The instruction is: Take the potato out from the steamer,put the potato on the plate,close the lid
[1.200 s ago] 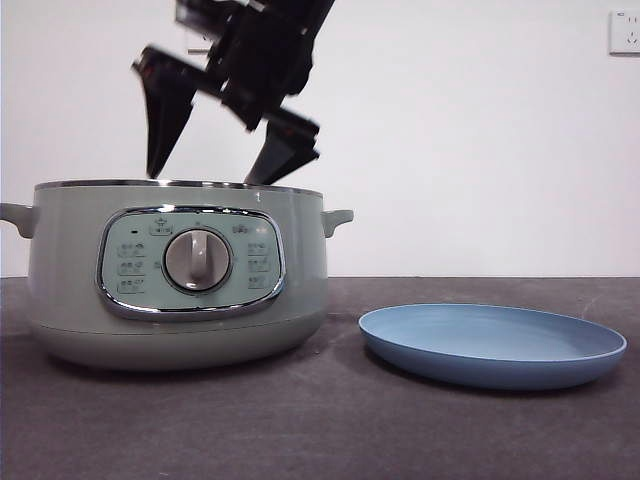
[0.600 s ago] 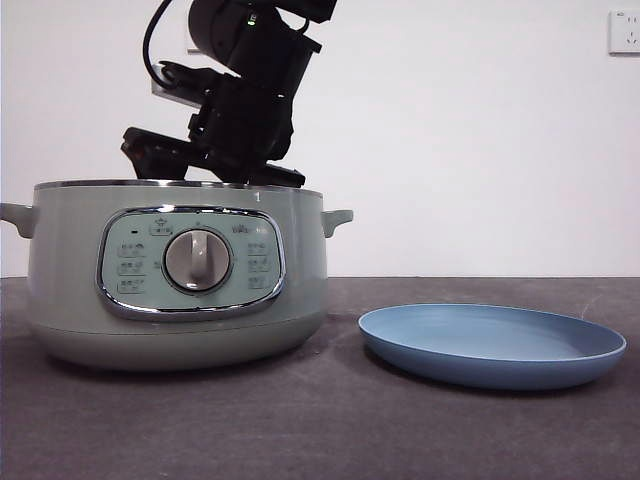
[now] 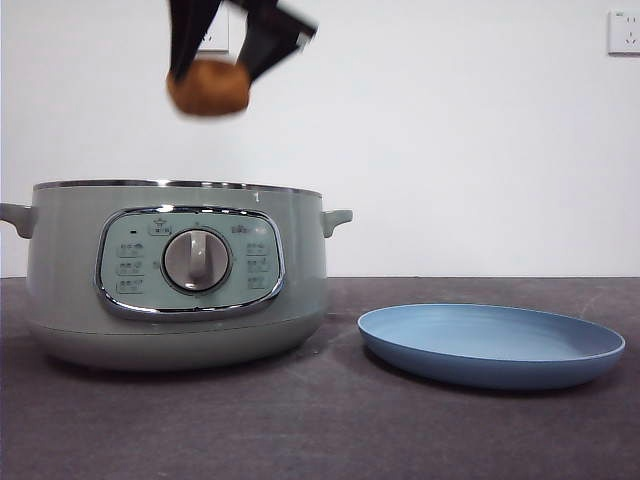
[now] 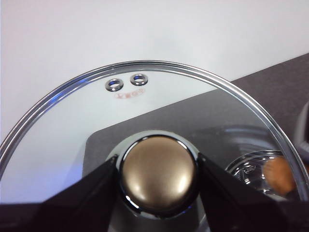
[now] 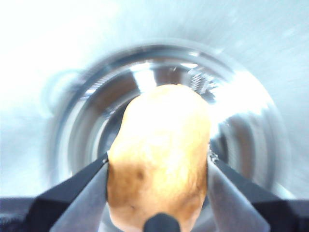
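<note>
My right gripper is shut on the orange-brown potato and holds it high above the open pale green steamer. In the right wrist view the potato sits between the two jaws, with the steamer's shiny inner pot blurred below. My left gripper is shut on the round knob of the glass lid and holds it up; the potato shows through the glass. The blue plate lies empty to the right of the steamer.
The steamer stands at the left on a dark grey table. A white wall with a socket is behind. The steamer's side handle points toward the plate.
My right gripper was down inside the steamer half a second ago. It has closed on the potato and risen well above the rim.
</note>
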